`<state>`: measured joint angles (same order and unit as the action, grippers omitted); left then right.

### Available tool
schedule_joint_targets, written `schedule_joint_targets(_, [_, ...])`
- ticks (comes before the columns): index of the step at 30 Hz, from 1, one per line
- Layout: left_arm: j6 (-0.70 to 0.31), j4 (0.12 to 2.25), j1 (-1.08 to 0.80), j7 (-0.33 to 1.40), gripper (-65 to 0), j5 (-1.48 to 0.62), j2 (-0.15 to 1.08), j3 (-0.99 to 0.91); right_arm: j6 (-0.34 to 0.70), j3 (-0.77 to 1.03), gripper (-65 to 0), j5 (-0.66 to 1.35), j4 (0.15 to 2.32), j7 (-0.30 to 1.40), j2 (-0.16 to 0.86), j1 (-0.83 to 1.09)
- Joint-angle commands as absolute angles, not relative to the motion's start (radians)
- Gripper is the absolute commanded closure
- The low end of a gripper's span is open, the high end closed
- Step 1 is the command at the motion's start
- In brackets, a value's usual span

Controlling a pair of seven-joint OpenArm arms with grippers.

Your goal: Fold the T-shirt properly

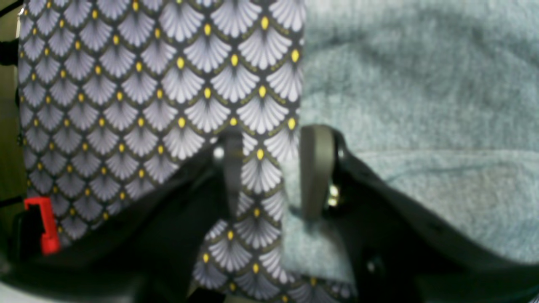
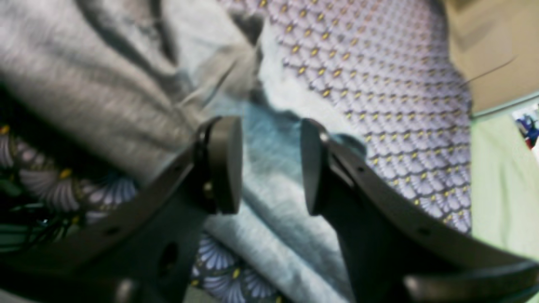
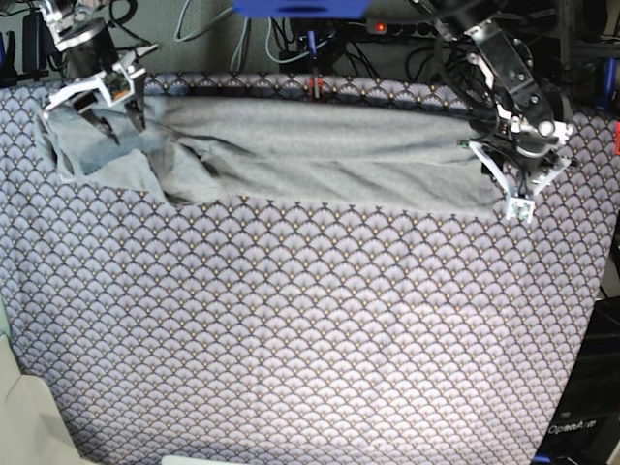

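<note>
Right gripper [image 3: 108,114]: at far left of base view, near the table's back corner, hanging over the shirt's bunched end.
Right fingers [image 2: 225,164]: parted, a clear gap between the pads; grey cloth seen through the gap; nothing pinched; contact with the cloth hard to judge in the blurred wrist view.
Shirt [image 3: 320,150]: spread in a long band along the table's far edge, rumpled and partly doubled over at its left end, smoother toward the right.
Cloth [image 3: 291,339]: fan-scale pattern, covering the whole table, bare across the near part.
Cables [image 3: 208,24]: behind the table's back edge, apart from the shirt.
Left gripper [image 3: 513,184]: at right of base view, at the shirt's right edge.
Left fingers [image 1: 316,172]: apart, one pad over the patterned cloth, the other on the shirt's edge; a corner of grey fabric lying between them; not closed on it as far as the wrist view shows.
Red clip [image 1: 42,225]: at the table's edge, low at the wrist view's left.
</note>
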<state>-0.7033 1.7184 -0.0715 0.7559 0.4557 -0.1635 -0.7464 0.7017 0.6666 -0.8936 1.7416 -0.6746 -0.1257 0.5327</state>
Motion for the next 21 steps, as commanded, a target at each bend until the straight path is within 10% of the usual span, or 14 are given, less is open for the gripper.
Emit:
schedule_joint_targets(1, [-0.698,1.733,-0.059,0.740,-22.6,0.449,-0.157,-0.745,0.698,0.668,-24.8,-0.869,1.755,-0.714,-0.120,0.538])
schedule_joint_targets(21, [-0.698,1.733,-0.059,0.740,-22.6,0.447,-0.157,-0.745,0.698,0.670,-24.8,-0.972,1.742,-0.799,-0.148,0.478])
